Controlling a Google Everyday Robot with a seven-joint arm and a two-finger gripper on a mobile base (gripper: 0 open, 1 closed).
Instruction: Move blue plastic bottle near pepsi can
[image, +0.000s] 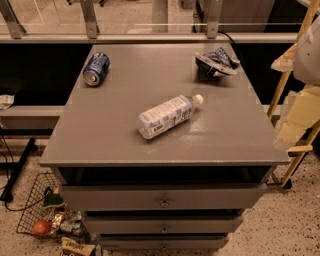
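The blue plastic bottle (165, 116) lies on its side in the middle of the grey cabinet top (125, 145), its white cap pointing to the back right. The pepsi can (96, 69) lies on its side at the back left corner, well apart from the bottle. My gripper (295, 125) shows as pale blurred shapes at the right edge of the view, beyond the cabinet's right side and away from both objects. It holds nothing that I can see.
A dark blue-and-white foil snack bag (216, 63) lies at the back right of the top. Drawers (164, 200) are below the front edge. A wire basket (42, 210) with items sits on the floor at the left. A wooden frame (290, 65) stands at the right.
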